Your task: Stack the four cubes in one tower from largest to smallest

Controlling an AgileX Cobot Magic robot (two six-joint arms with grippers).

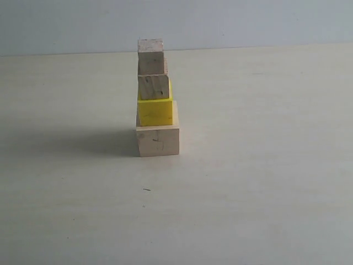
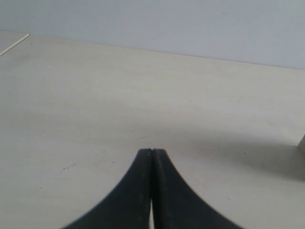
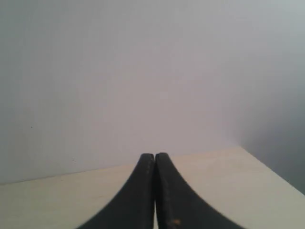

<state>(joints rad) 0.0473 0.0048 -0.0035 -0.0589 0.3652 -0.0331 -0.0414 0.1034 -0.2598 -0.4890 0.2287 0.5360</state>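
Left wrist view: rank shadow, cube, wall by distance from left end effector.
1. Shadow: on the table, just ahead of the left end effector.
2. Cube: sliver past the shadow.
3. Wall: behind the table.

Left gripper (image 2: 151,155) closed, empty, above pale table (image 2: 95,105); wall (image 2: 190,24) beyond.

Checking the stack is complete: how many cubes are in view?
4, in one tower: large pale cube on the table, yellow cube on it, then a small wooden cube, then the top cube. None seems hidden.
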